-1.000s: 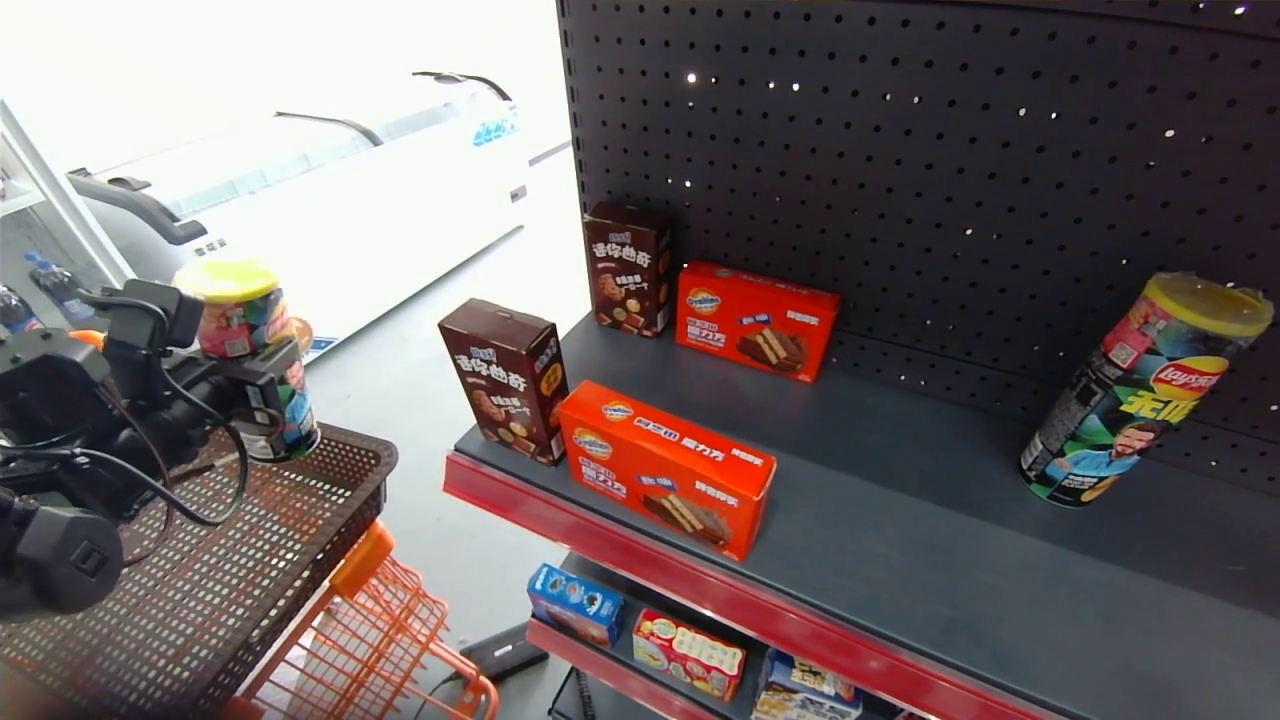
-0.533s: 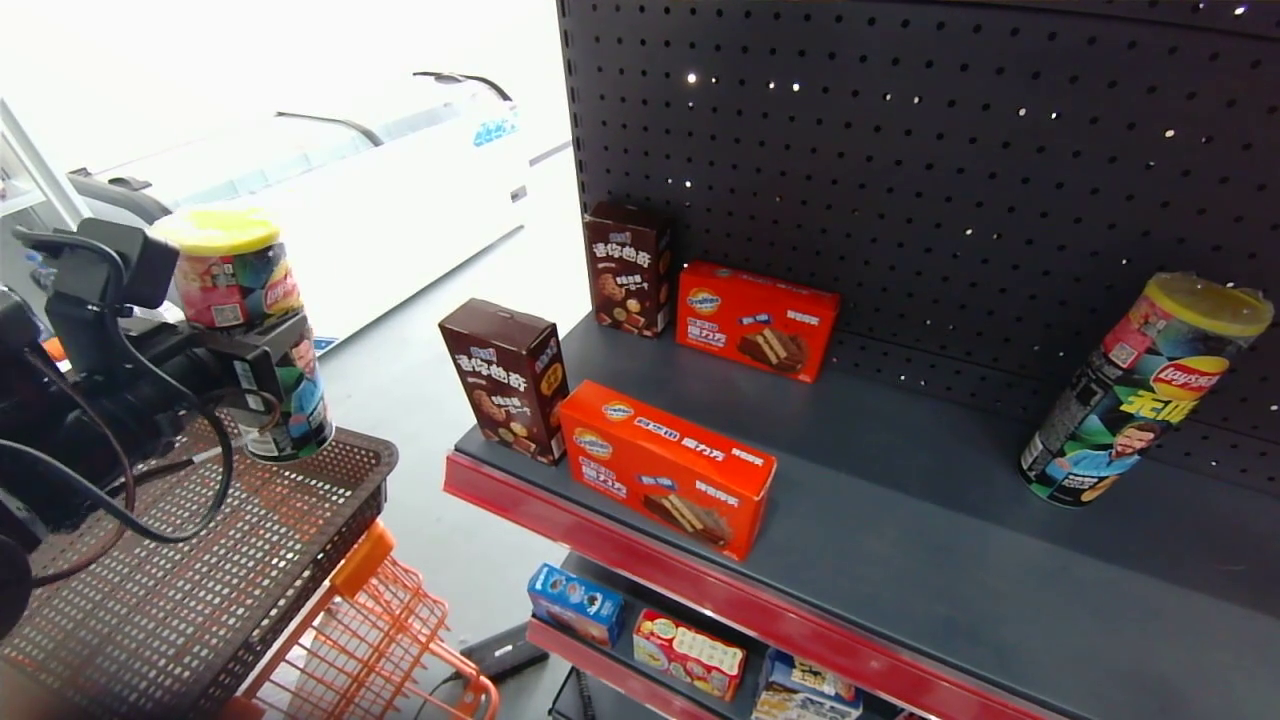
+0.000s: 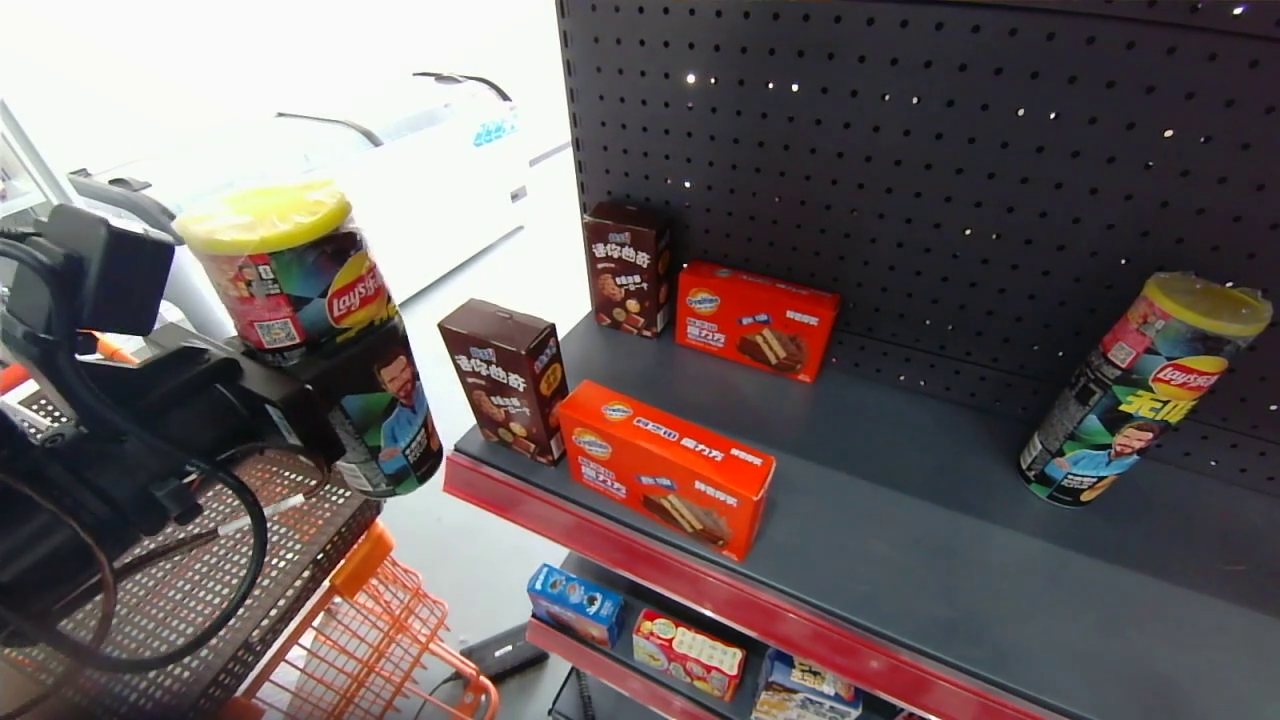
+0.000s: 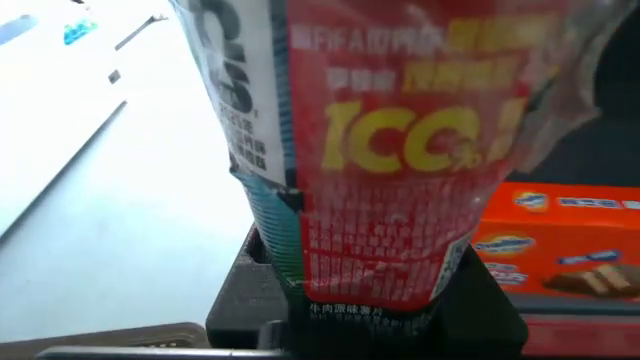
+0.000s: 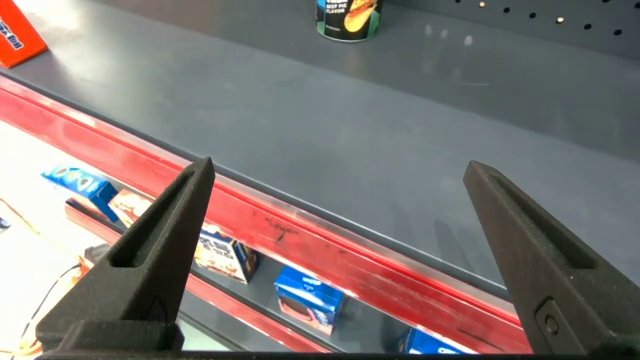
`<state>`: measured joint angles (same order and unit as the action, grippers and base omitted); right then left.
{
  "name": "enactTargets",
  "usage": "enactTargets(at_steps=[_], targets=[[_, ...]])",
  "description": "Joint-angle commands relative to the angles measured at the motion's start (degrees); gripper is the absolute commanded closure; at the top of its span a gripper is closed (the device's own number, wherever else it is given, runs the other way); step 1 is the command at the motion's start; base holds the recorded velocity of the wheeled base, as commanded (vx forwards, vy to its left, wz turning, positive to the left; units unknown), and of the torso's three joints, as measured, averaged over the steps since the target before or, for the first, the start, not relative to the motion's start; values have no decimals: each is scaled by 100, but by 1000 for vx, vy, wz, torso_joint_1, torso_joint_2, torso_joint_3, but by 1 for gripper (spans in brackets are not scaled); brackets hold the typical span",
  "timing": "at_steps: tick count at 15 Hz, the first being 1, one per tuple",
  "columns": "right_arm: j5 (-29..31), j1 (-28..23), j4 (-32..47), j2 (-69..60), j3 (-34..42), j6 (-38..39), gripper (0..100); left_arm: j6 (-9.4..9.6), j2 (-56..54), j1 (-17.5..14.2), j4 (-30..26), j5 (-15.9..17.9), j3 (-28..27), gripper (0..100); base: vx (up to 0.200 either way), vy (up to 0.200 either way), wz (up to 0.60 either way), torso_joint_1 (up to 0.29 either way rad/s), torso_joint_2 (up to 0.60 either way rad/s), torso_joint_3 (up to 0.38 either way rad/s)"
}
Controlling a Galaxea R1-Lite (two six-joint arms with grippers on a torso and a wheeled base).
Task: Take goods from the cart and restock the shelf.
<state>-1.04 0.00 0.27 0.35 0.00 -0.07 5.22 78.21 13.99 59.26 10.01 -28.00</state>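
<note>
My left gripper (image 3: 330,410) is shut on a chips can (image 3: 315,330) with a yellow lid, held upright in the air just past the cart basket (image 3: 190,590) and left of the shelf (image 3: 900,520). The left wrist view has the same chips can (image 4: 385,150) close up, with the gripper (image 4: 365,310) clamped around its middle. A second chips can (image 3: 1145,395) stands near the pegboard at the shelf's right. My right gripper (image 5: 340,260) stands open in front of the shelf's red edge (image 5: 330,240), below that can (image 5: 350,18).
Two brown cookie boxes (image 3: 510,378) (image 3: 627,268) and two orange wafer boxes (image 3: 665,465) (image 3: 755,320) fill the shelf's left part. Bare shelf lies between them and the standing can. The lower shelf holds small boxes (image 3: 575,602). A white freezer (image 3: 330,200) stands behind.
My left gripper has lifted the chips can off the cart basket and carried it right, toward the shelf and nearer the camera. The goods on the shelf have not moved.
</note>
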Motion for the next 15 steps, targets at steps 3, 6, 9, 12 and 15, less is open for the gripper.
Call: enactTargets(at_steps=[3,6,9,12,15], targets=[[-2,9,0,9,0,-1,0,-12,-360,350,7,1,146,100,0,0,0,0,0,0],[-2,0,0,9,0,-1,0,-47,-518,771,16,1,436,100,0,0,0,0,0,0],[-2,0,0,9,0,-1,0,-65,-650,1185,-160,36,594,100,0,0,0,0,0,0],[-2,0,0,9,0,-1,0,-126,-817,1694,-802,45,357,100,0,0,0,0,0,0],[-2,0,0,9,0,-1,0,-566,-825,2125,-1364,98,76,100,0,0,0,0,0,0]])
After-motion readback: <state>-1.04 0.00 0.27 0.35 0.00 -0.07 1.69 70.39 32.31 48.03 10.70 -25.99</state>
